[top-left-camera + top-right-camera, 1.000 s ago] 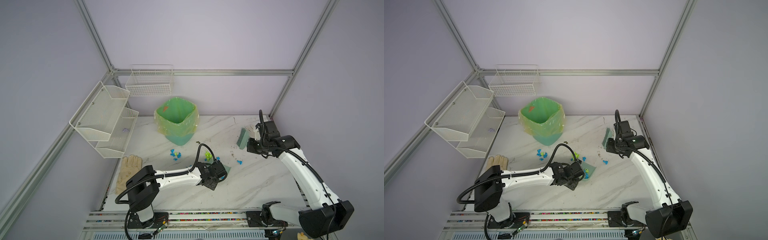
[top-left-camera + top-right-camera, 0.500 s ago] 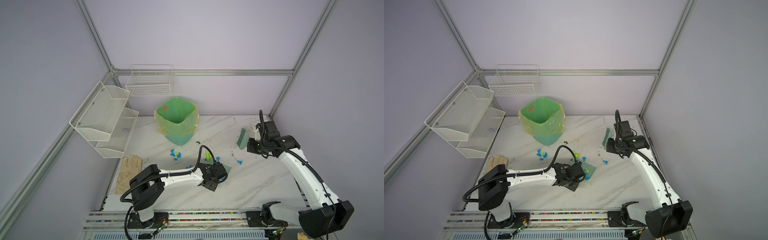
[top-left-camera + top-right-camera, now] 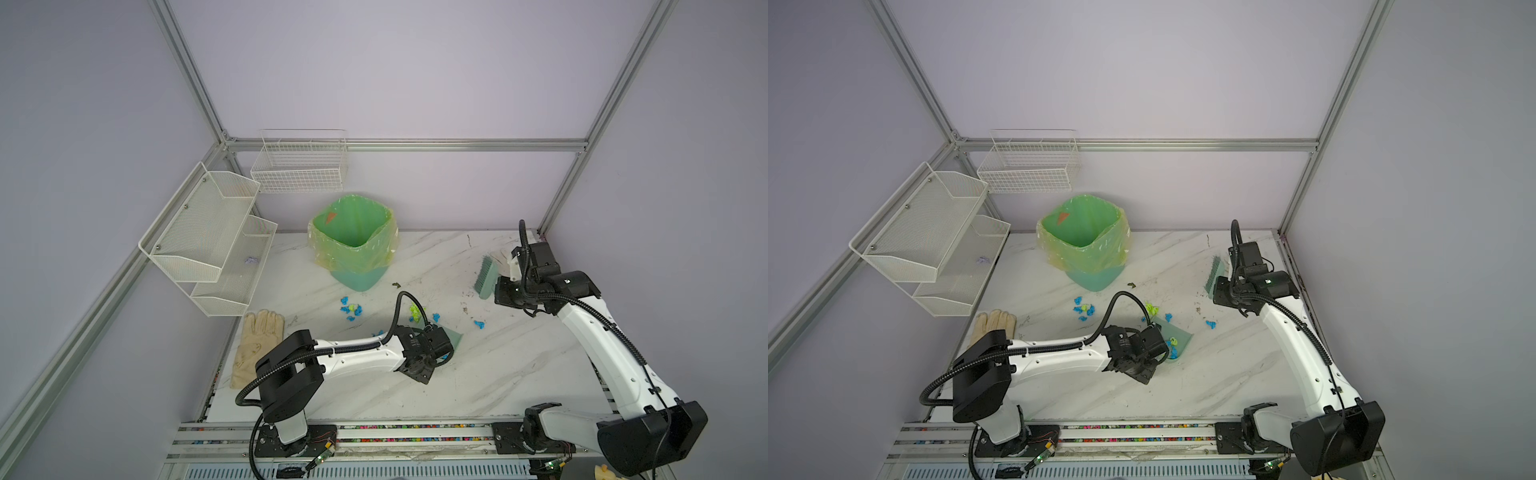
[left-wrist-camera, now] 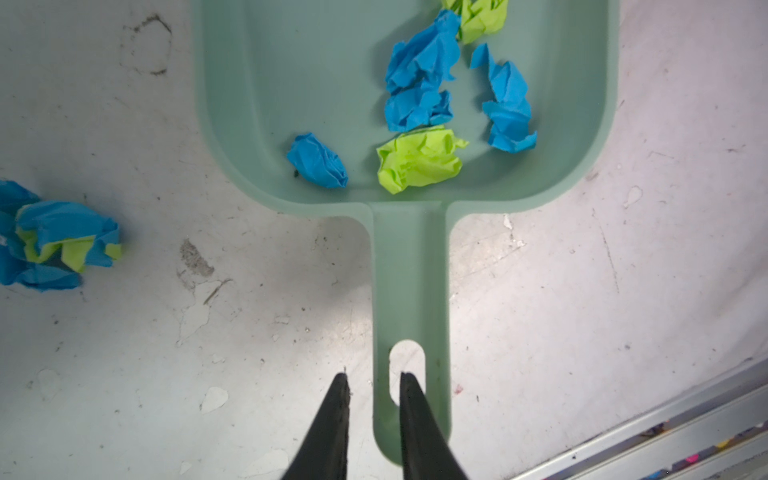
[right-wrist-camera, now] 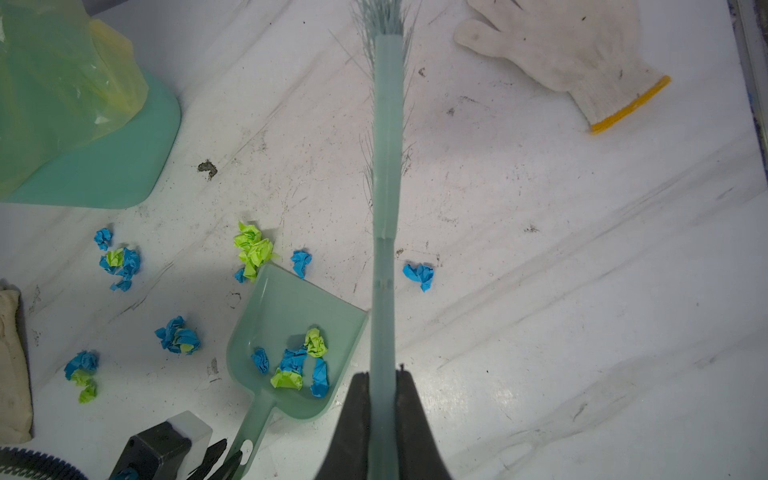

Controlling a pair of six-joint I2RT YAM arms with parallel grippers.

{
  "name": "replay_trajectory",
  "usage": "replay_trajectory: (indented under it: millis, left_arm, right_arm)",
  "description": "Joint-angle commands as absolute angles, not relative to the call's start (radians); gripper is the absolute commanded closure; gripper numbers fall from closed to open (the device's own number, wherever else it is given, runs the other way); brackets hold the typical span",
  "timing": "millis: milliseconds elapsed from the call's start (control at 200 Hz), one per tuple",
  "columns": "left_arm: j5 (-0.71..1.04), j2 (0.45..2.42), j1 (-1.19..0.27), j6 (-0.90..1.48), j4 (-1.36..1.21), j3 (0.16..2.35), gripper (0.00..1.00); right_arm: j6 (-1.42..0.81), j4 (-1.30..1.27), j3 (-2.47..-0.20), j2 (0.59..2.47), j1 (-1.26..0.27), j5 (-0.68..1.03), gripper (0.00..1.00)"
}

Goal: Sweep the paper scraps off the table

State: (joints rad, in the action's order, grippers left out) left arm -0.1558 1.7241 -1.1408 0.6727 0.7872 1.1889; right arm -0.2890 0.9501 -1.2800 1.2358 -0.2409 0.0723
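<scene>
The mint dustpan [image 3: 452, 341] [image 4: 291, 83] lies flat on the table [image 3: 498, 374] mid-front, with several blue and yellow-green paper scraps [image 4: 419, 160] in it. More paper scraps [image 3: 351, 309] [image 5: 120, 262] lie loose to its left and behind it, and one blue scrap [image 3: 480, 324] to its right. My left gripper [image 4: 374, 376] stands slightly open over the end of the dustpan handle, one finger above the handle's hole, the other beside the handle. My right gripper [image 5: 382, 374] is shut on the handle of the mint brush [image 3: 486, 278] [image 5: 386, 145] at the back right.
A green bin [image 3: 353, 266] with a plastic liner stands at the back middle. A knit glove [image 3: 257, 349] lies at the left edge, another glove [image 5: 561, 45] at the back right. Wire shelves [image 3: 208, 232] and a wire basket [image 3: 299, 166] hang on the left and back walls.
My left gripper's jaws have parted from the dustpan handle, and the left arm has shifted slightly. The dustpan and the right arm with the brush have stayed put.
</scene>
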Motion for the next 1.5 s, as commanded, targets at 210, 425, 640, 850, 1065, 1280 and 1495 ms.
replay_trajectory:
  millis: [210,425,640,850,1065,1280,1495]
  left_arm:
    - [-0.122,1.75,-1.141,0.681,0.798,1.184,0.78]
    - [-0.109,1.77,-1.141,0.68,0.798,1.183,0.78]
    - [-0.104,1.785,-1.141,0.683,0.798,1.189,0.78]
    - [-0.098,1.794,-1.141,0.691,0.803,1.193,0.78]
    - [-0.098,1.78,-1.143,0.7,0.815,1.196,0.85]
    - [-0.097,1.78,-1.142,0.703,0.822,1.206,0.96]
    - [-0.097,1.778,-1.143,0.707,0.834,1.219,1.0]
  right_arm:
    - [-0.279,0.928,-1.284,1.221,-0.235,0.082,1.0]
    - [-0.278,0.928,-1.283,1.223,-0.232,0.083,1.0]
    - [-0.275,0.927,-1.282,1.223,-0.232,0.083,1.0]
    - [-0.271,0.928,-1.286,1.221,-0.231,0.079,1.0]
    - [-0.266,0.925,-1.287,1.223,-0.229,0.082,1.0]
    - [-0.262,0.928,-1.297,1.225,-0.228,0.083,1.0]
    - [-0.262,0.93,-1.304,1.221,-0.227,0.084,1.0]
